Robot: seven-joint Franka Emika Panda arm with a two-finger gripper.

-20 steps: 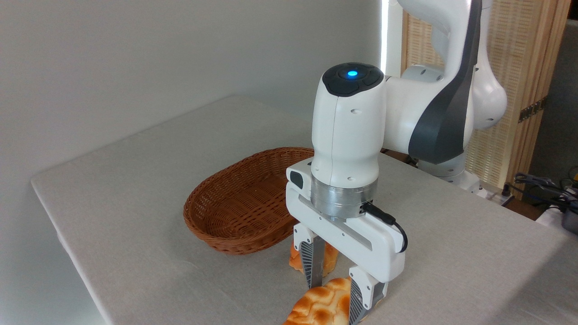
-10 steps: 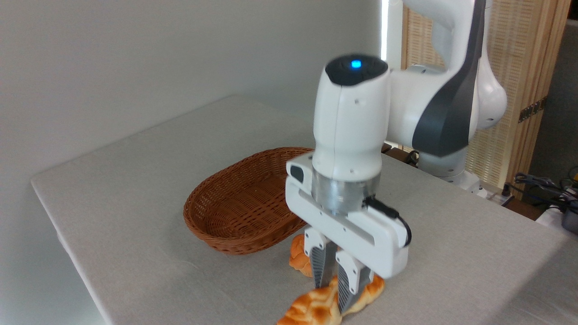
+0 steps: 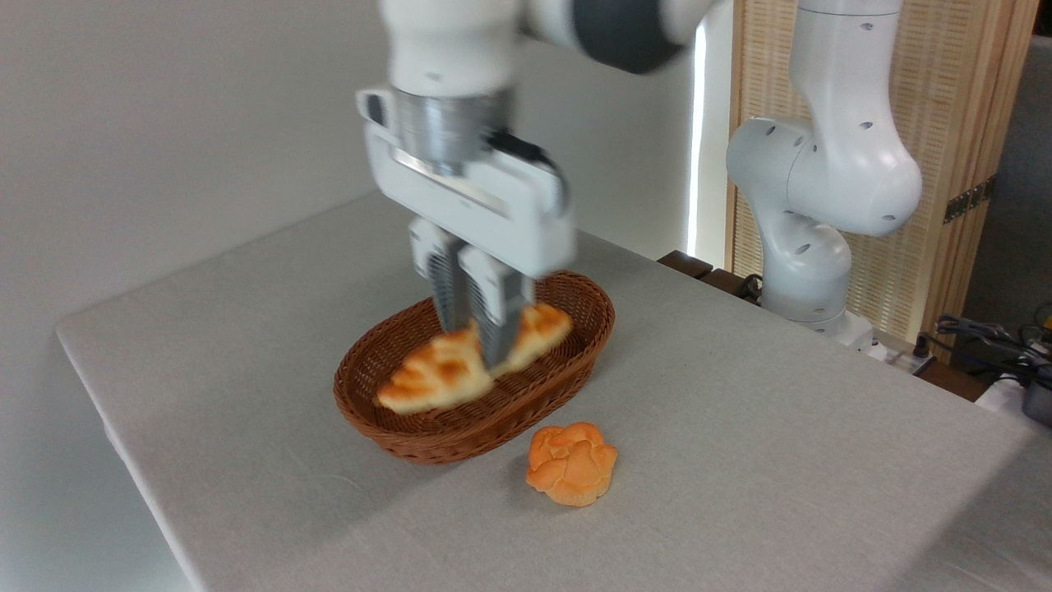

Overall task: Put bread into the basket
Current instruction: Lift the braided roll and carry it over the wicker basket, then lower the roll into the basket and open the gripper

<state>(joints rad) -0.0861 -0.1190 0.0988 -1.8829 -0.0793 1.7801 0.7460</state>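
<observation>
The bread (image 3: 431, 374), a long pale-yellow braided loaf with toasted bumps, hangs over the basket (image 3: 575, 345), which is oval, reddish-brown wicker. My gripper (image 3: 477, 341) is shut on the bread near its middle, fingers pointing down. The loaf lies along the basket's length, well above the rim and clear of the bottom. Its left end sits lower than its right end.
A small round orange knotted bun (image 3: 572, 463) lies on the grey tablecloth (image 3: 246, 345) just in front of the basket's right side. A second white arm (image 3: 809, 247) stands at the back right, before a wooden slatted screen (image 3: 945, 148). Cables lie at the far right.
The gripper closed on the bread at the table's front edge, lifted it and carried it left and back over the basket. The orange bun, partly hidden before, is now fully in view.
</observation>
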